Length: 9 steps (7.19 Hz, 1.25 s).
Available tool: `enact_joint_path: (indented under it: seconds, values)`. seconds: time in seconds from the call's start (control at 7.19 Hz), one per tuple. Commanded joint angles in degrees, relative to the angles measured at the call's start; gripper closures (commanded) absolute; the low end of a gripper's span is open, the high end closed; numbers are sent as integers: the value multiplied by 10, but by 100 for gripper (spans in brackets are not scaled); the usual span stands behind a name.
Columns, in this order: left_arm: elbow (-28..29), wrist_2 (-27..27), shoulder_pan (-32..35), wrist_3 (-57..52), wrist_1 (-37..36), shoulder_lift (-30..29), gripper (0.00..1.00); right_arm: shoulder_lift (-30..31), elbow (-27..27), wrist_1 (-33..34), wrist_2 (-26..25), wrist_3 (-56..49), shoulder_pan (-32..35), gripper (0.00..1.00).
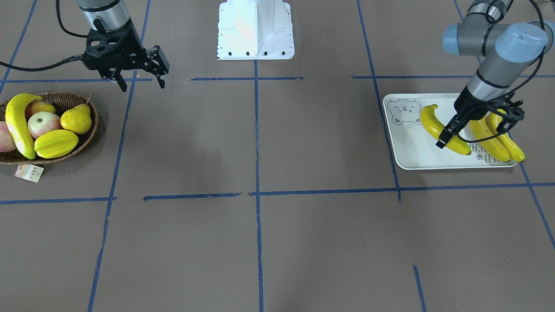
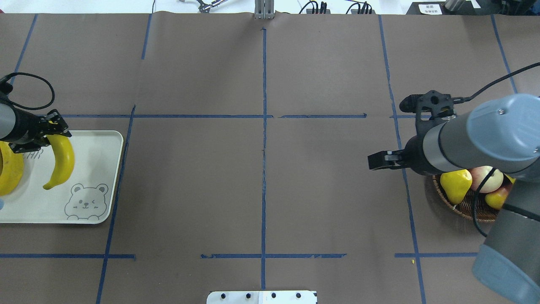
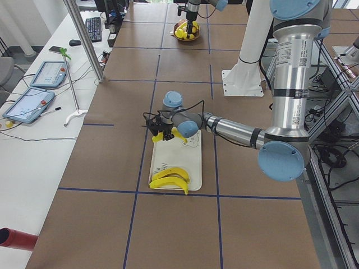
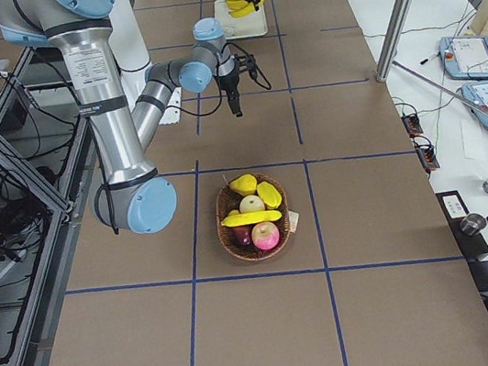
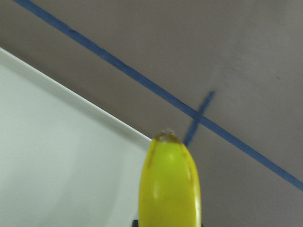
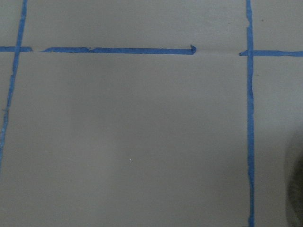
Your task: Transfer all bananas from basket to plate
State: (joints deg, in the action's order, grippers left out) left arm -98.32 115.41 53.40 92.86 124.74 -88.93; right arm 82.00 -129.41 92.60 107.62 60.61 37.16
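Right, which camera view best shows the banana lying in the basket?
Front-facing: the banana lies unobstructed along the basket's edge. Exterior right shows it small; overhead, the right arm covers it; the rest show nothing usable.

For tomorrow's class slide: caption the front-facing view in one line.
Left tool holding a third banana over the plate; the last banana waits in the basket.

Only text I can sort of read is the grey lettering [image 2: 34, 155] on the plate [image 2: 95, 145], looks like "EAR" with the start covered, same plate as the printed bear face [image 2: 86, 202], and the paper tag [image 1: 29, 172] on the basket [image 1: 65, 96] is too tiny to read.
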Motion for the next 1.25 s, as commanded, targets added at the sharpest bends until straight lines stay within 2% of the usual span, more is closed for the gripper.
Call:
enact_joint_path:
  seconds: [0.0, 0.14, 0.28, 0.42, 0.7, 0.83, 1.11]
  values:
    - [37, -3, 16, -38, 3, 25, 84, 87, -22, 1, 80, -138, 97, 1]
    - [38, -4, 32, -71, 2, 33, 78, 111, -22, 0, 90, -171, 118, 1]
    - [41, -4, 42, -118, 2, 35, 46, 123, -21, 0, 90, -191, 123, 1]
    - [35, 2, 59, -167, 1, 43, 1, 131, -21, 0, 90, -198, 127, 1]
    - [-4, 64, 106, -247, 0, 49, 0, 183, -42, -1, 89, -238, 148, 1]
    - [-59, 68, 102, -261, -5, 49, 0, 222, -41, -54, 88, -248, 150, 1]
    - [-92, 90, 87, -260, -25, 39, 0, 332, -5, -235, 88, -246, 151, 1]
